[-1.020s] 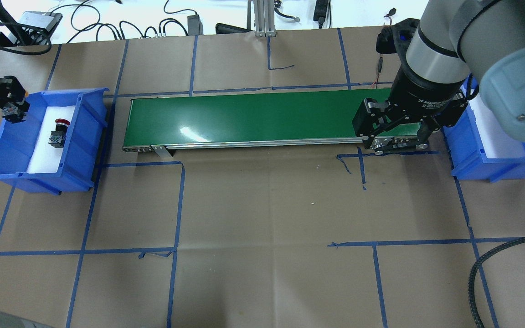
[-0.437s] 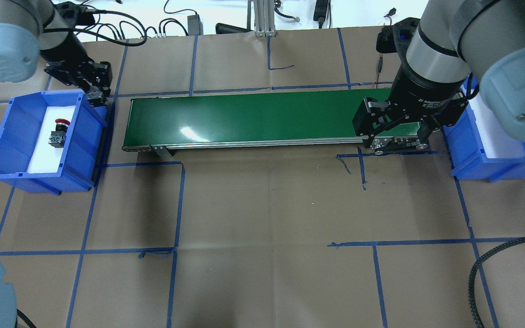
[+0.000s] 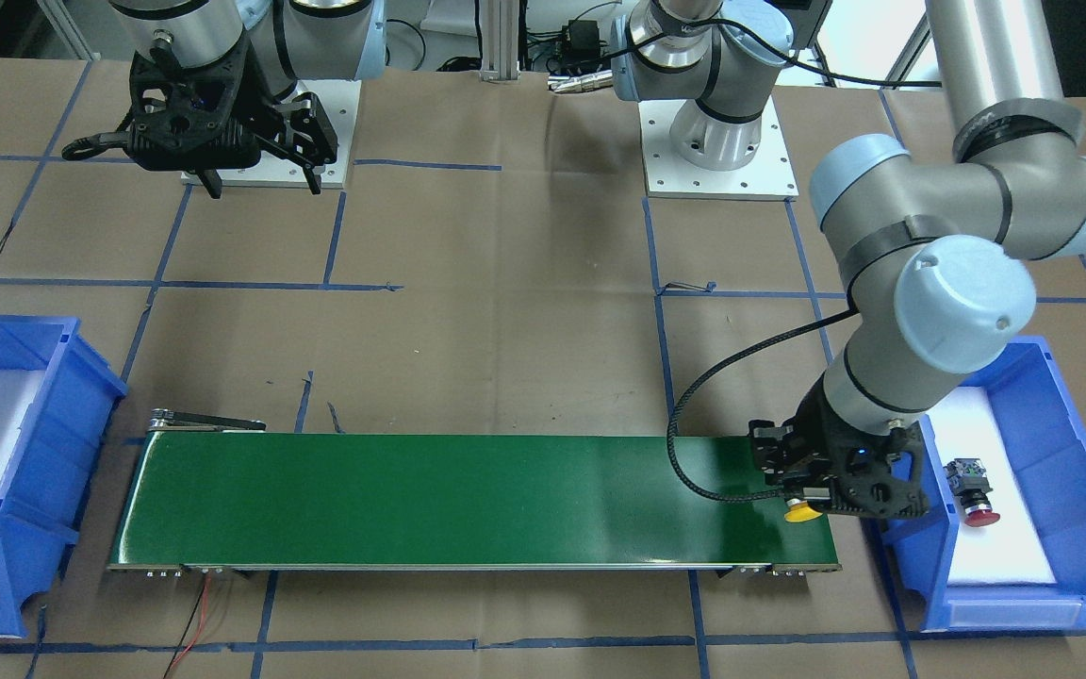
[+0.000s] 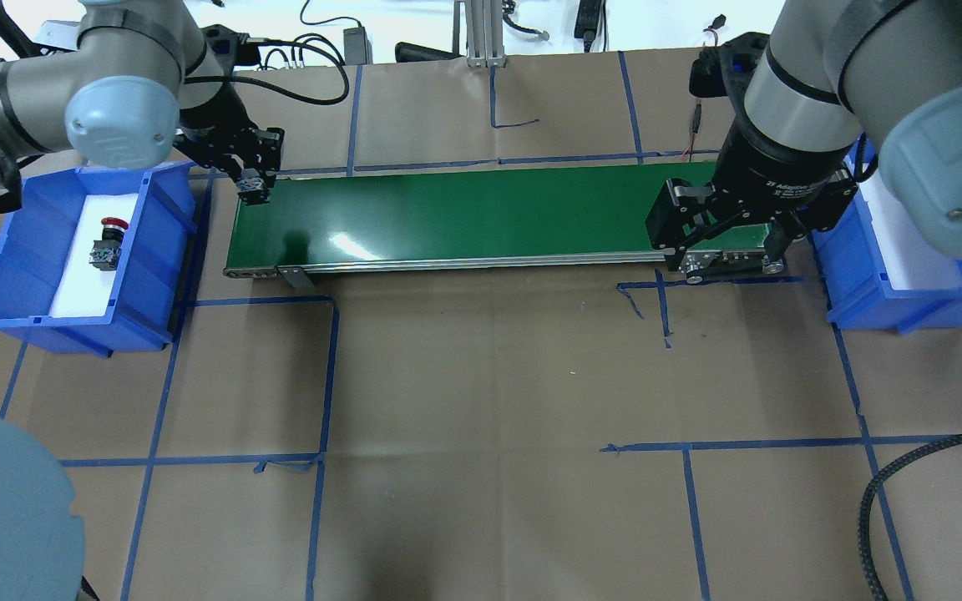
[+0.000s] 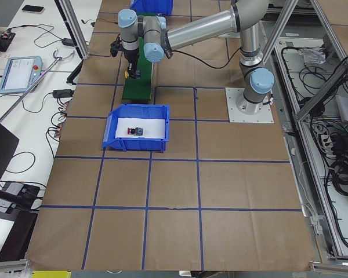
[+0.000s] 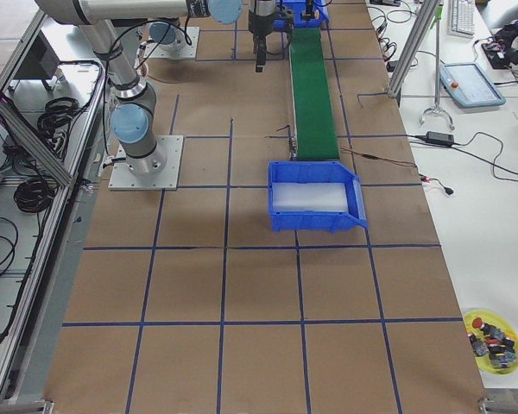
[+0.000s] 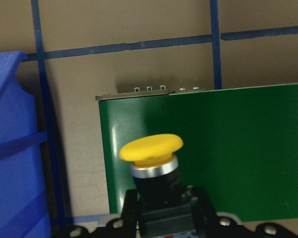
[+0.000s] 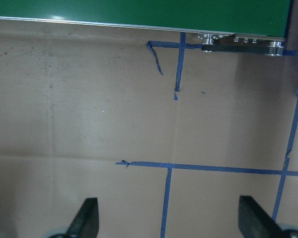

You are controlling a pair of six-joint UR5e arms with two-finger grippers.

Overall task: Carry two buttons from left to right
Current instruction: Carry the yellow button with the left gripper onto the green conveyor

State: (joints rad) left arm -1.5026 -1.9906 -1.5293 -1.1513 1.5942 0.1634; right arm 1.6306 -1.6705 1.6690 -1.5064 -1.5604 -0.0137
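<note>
Right gripper (image 4: pixel 731 267) — "2F Adaptive" label (image 4: pixel 790 190)

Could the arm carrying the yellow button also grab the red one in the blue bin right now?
Probably not. The left gripper is shut on the yellow mushroom-capped button over the green belt, so it is occupied. The red-capped button lies uncovered in the blue plastic bin.

Bright, even overhead light; white glare patch on the green belt (image 4: pixel 464 213).
</note>
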